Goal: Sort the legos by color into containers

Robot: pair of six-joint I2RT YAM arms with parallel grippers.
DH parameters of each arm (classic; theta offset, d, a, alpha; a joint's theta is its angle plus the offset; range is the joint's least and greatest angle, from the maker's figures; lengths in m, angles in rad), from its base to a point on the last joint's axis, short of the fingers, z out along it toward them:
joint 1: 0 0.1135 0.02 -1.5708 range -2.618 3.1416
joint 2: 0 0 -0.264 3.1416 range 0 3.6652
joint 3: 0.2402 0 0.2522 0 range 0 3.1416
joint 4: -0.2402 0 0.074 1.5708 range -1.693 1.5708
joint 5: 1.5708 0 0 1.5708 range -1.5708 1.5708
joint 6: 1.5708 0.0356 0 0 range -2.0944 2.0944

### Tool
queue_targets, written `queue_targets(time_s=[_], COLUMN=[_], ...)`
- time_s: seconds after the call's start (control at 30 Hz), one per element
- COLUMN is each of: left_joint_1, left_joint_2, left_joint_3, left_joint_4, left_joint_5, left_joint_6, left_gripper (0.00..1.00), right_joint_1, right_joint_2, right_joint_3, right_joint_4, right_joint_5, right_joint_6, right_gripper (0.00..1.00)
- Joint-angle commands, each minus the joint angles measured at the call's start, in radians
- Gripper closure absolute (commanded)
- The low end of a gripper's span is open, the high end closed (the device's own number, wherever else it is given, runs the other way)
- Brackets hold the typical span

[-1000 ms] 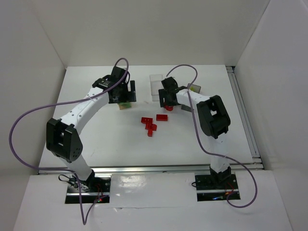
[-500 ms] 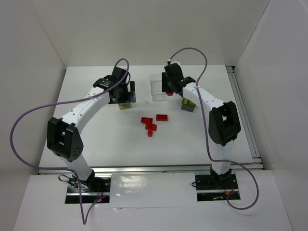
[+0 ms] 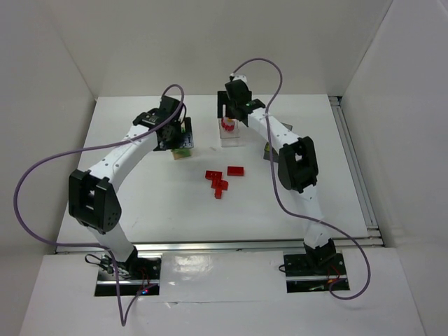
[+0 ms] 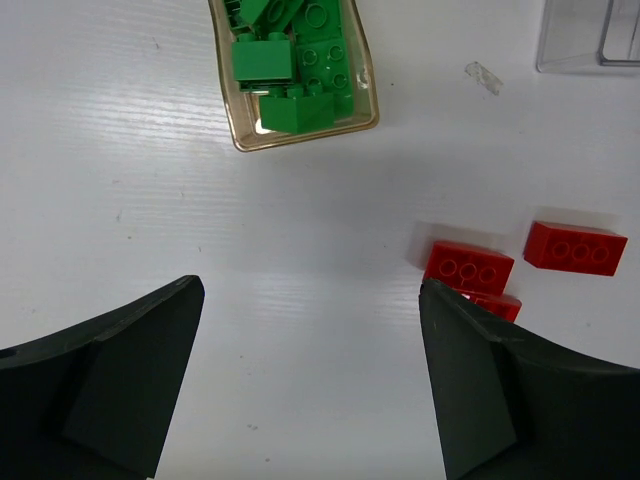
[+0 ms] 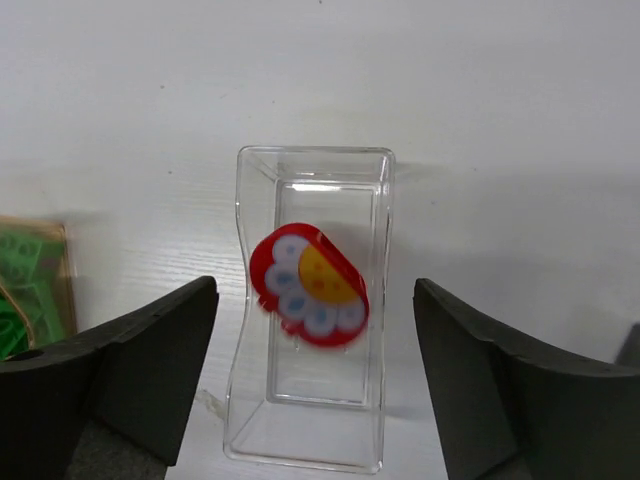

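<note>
Top external view showed both arms reaching toward the far half of the white desk [image 3: 140, 203]. The left claw [image 3: 176, 138] hung over an amber-tinted box [image 3: 185, 145] at far left-centre. The right claw [image 3: 229, 116] hung over a clear box [image 3: 229, 133] just to the right of it. A loose cluster of red bricks [image 3: 220, 180] lay on the bare desk nearer the arm bases, well apart from both boxes. A third box [image 3: 267, 150] showed only as a sliver behind the right arm, and I could not tell what it held.

Left wrist view looked straight down between wide-spread jaws that held nothing. The amber-tinted box lay beyond the fingertips, packed with green bricks [image 4: 293, 110]. Three of the red bricks sat to the right: two side by side, and a third tucked against the near edge of the left one, just beside the right finger [image 4: 500, 400]. A corner of the clear box showed at the top right.

Right wrist view also showed jaws standing wide, one on each side of the clear box and apart from its walls, gripping nothing. Inside the box's outline was a single red piece [image 5: 310, 285], blurred, with a flower of pale petals and a yellow centre. I could not tell whether it rested on the floor of the box or hung above it. The green-filled box sat at the left edge.
</note>
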State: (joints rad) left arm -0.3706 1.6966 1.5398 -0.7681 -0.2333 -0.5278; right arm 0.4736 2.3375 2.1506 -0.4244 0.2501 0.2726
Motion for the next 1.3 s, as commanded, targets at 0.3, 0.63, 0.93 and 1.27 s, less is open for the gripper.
queue_targets(time_s=[0.3,0.63,0.93,1.27], left_joint_1=[0.028,0.038,0.038,0.029], left_joint_2=[-0.075,-0.088,-0.087,-0.069], left_joint_3=[0.005,-0.061,-0.07,-0.07], left_joint_4=[-0.013,0.009,0.018,0.027], left_joint_5=[-0.06,-0.049,-0.006,-0.006], left_joint_6=[-0.046,-0.055,-0.046,-0.046], left_gripper=[0.02,0.02,0.02,0.02], right_joint_1=[0.039,0.138,0.177,0.177], right_joint_2=[-0.432,-0.564,-0.443,-0.353], right_joint_3=[-0.469,-0.836,-0.798,-0.758], right_joint_4=[0.059,0.004,-0.013,-0.022], right_joint_5=[0.008,-0.077,0.034,0.066], right_joint_6=[0.031,0.215,0.323,0.29], right_gripper=[0.21,0.0,0.0,0.13])
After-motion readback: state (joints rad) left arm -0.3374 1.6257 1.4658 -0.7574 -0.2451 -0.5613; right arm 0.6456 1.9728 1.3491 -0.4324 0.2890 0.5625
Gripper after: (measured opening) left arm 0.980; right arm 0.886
